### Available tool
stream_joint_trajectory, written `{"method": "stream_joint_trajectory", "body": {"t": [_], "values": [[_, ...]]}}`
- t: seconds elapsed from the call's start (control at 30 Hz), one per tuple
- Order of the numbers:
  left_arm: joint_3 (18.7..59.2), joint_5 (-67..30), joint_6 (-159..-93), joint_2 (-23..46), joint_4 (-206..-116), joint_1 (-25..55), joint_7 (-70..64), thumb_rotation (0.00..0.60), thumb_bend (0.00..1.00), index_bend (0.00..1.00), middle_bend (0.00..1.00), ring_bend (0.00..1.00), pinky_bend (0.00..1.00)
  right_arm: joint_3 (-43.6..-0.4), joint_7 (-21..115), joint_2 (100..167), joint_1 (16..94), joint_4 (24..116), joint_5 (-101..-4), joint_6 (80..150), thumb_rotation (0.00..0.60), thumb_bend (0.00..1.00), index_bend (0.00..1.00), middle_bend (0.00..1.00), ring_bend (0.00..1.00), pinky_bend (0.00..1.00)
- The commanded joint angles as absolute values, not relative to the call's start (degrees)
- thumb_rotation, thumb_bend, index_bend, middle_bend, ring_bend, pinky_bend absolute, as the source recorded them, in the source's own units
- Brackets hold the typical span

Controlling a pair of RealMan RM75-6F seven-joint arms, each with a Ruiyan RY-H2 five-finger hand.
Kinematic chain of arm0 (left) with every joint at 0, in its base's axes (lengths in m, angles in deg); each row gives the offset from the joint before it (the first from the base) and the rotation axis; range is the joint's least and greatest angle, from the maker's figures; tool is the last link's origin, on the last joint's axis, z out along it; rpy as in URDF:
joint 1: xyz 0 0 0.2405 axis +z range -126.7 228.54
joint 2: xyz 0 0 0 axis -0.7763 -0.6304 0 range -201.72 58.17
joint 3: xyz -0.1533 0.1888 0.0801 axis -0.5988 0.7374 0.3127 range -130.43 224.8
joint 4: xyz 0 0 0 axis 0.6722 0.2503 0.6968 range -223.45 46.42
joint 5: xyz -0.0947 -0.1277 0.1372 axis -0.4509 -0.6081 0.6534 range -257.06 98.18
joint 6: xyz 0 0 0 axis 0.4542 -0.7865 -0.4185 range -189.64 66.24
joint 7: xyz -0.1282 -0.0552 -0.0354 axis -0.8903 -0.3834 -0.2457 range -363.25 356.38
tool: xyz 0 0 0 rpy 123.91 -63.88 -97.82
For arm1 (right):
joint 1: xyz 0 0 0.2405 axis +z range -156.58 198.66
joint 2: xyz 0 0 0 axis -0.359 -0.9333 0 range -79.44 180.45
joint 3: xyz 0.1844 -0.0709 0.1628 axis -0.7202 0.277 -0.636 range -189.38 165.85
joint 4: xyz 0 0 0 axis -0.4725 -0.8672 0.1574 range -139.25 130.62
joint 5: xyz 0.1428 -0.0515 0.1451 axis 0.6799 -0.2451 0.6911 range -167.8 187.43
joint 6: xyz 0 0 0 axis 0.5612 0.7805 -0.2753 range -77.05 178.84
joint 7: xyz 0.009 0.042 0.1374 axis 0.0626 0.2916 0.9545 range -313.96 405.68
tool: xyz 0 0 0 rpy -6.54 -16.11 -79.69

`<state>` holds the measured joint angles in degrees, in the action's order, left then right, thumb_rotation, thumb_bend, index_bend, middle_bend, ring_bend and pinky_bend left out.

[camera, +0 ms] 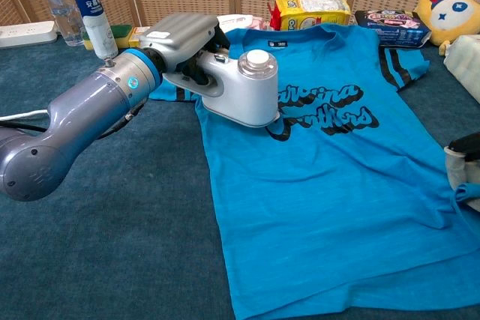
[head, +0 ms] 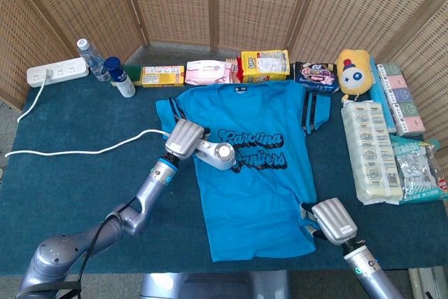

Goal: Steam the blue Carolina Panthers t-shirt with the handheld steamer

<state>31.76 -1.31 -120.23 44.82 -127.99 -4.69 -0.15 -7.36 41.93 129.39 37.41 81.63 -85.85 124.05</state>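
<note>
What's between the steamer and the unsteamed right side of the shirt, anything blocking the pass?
Nothing visible. The left hand holds the steamer on the t-shirt at the print's left edge; the fabric beyond lies bare. The right hand pins only the right side edge above the hem corner.

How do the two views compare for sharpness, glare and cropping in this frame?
Head view: evenly lit, sharp across the t-shirt, no glare; the right robot hand sits near the bottom edge. Chest view: the left robot hand and steamer loom large and close but stay sharp, with a soft highlight on the steamer cap; the right robot hand is cropped at the right edge.
</note>
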Motion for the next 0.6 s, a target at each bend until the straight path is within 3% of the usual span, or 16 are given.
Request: {"method": "stream_joint_trajectory", "body": {"t": [0.03,0.6], "values": [[30.24,-3.36,-119.19,46.9,-125.12,-5.48,1.95,0.6,0.32,0.77,0.8,0.72,0.79,-7.36,42.03,129.32,37.42,81.64,-85.8,124.03,0.6,0.52,0.71,0.69,0.76,0.83],[27.73,-6.72,-116.32,53.43,-118.11,-9.75,6.61,0.6,0.31,0.77,0.81,0.72,0.79,-7.3,43.72,128.53,36.92,80.61,-85.4,124.62,0.6,0.52,0.71,0.69,0.76,0.84]]}}
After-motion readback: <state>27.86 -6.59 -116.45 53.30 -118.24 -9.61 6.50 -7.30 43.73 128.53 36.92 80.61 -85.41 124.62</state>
